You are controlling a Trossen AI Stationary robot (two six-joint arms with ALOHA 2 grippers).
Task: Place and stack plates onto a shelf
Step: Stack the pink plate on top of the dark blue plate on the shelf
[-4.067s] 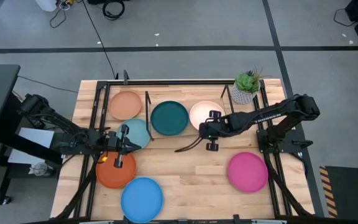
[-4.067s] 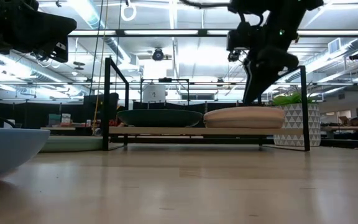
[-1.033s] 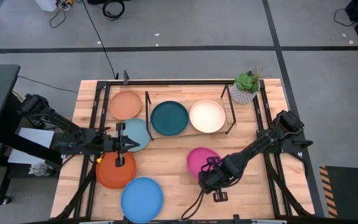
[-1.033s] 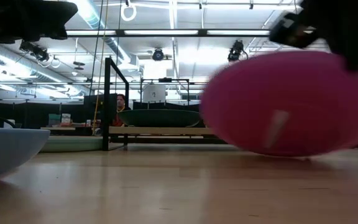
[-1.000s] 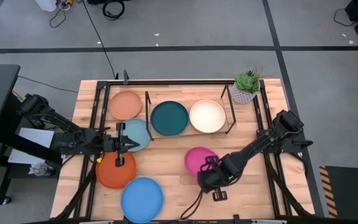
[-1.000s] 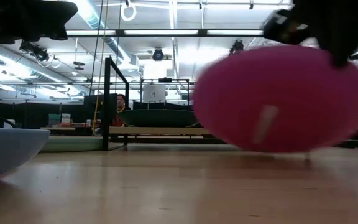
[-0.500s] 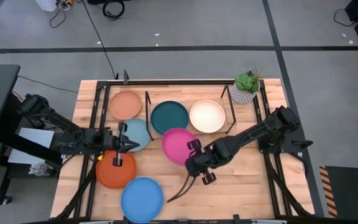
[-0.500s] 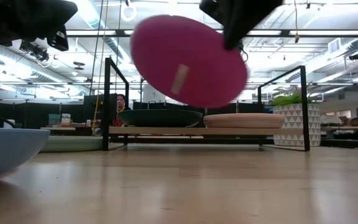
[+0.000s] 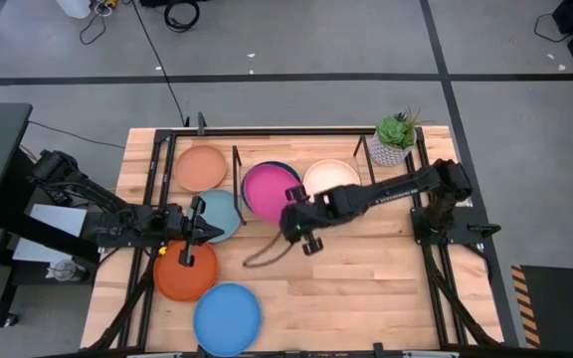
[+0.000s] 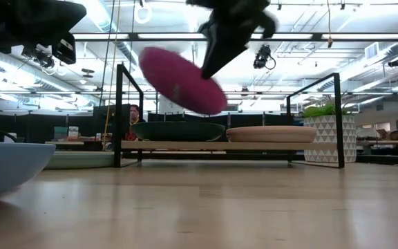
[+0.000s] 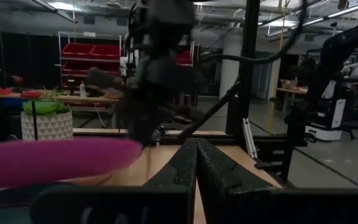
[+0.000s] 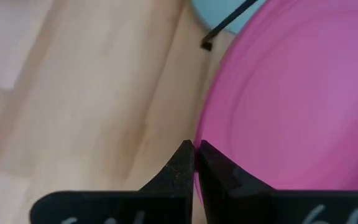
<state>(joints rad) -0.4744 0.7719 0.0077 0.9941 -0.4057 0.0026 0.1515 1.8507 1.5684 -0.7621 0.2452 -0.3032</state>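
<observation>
Magenta plate [image 9: 267, 190] is hanging tilted just ahead of the right end effector [image 9: 297, 222], pinched at its rim above the dark teal plate [image 10: 178, 131] on the shelf [image 10: 226, 146]. Released tilted, it is likely sliding off. Left end effector [image 9: 199, 231], fingers together, is waiting over the worktop [image 9: 386, 288].

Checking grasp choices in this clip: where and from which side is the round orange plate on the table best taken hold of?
Grip the round orange plate by its thin raised rim, coming down from above, one finger inside the lip and one outside. It lies flat on the wooden table, so only the rim offers an edge. The side nearest the left tool is probably handiest; the right tool already pinches the magenta plate that way.
</observation>
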